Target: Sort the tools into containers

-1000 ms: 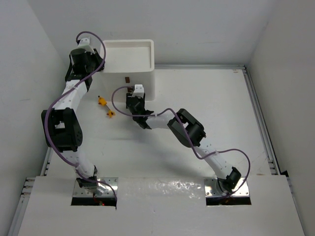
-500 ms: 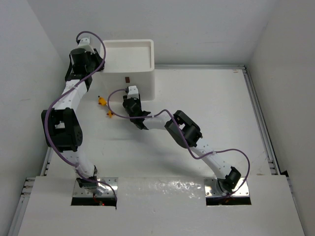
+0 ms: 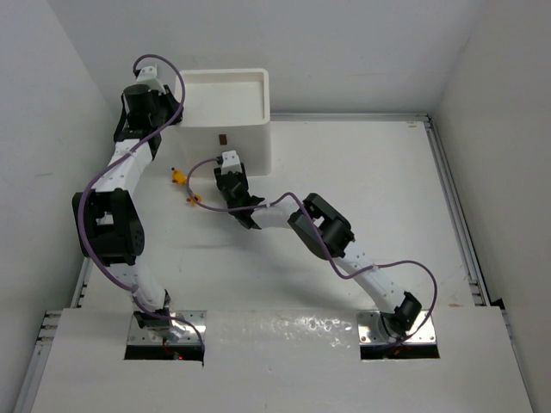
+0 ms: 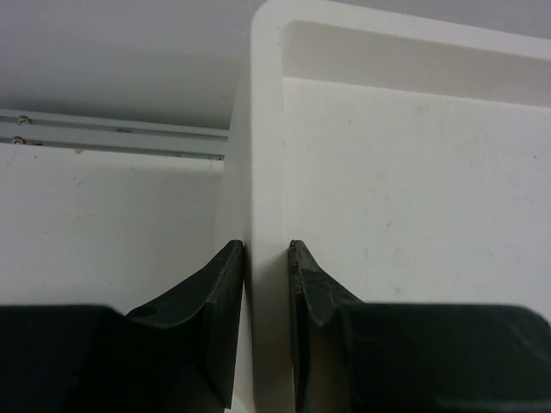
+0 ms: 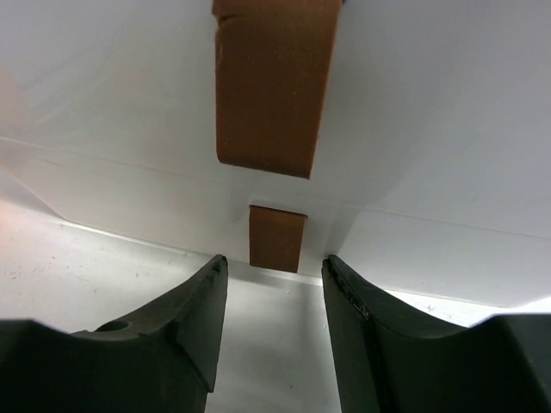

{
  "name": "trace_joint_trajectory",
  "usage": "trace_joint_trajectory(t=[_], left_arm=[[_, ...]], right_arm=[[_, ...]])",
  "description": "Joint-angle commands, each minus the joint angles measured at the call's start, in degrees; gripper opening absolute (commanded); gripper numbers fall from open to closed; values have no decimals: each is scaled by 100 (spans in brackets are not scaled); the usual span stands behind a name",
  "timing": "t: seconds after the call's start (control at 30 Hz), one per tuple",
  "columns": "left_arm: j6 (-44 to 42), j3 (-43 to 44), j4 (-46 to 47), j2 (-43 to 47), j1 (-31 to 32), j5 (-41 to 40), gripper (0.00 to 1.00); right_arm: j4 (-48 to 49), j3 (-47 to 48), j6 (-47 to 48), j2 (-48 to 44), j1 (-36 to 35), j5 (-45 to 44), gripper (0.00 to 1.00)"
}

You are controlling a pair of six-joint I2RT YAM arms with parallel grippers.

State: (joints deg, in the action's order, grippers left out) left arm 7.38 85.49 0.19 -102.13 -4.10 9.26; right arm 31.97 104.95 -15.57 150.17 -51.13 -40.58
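Note:
The white box [image 3: 228, 116] with a recessed tray top stands at the back left, and one brown handle [image 3: 223, 138] shows on its front. My left gripper [image 3: 175, 118] is shut on its left wall; in the left wrist view the gripper [image 4: 267, 254] clamps the rim [image 4: 265, 129] from both sides. My right gripper [image 3: 229, 157] is low against the box front. In the right wrist view the gripper [image 5: 274, 262] stands open and empty, just short of the lower brown handle [image 5: 277, 238], with another handle [image 5: 275, 86] above. One small thing with two yellow-orange ends lies on the table left of the right gripper.
A metal rail [image 3: 456, 215] runs down the table's right side, and another rail [image 4: 112, 138] lies behind the box. White walls close in the left, back and right. Both arm bases sit at the near edge.
My right gripper has turned a little and closed slightly at the box front. The left arm and the box have not moved.

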Motion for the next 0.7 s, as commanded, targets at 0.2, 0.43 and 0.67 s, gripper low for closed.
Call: trace_joint_trajectory(t=[0.2,0.43,0.67], left_arm=[[27,38,-520,-123,32,340,0],[18,29,-520,-123,23,331,0],[71,-6,-484,-115,32,340,0]], right_arm=[[759,237,221,-489,209,-556,20],[872,27,99,-567,271,-522,0],[1593,-1343,-200,-1314,175,190,0]])
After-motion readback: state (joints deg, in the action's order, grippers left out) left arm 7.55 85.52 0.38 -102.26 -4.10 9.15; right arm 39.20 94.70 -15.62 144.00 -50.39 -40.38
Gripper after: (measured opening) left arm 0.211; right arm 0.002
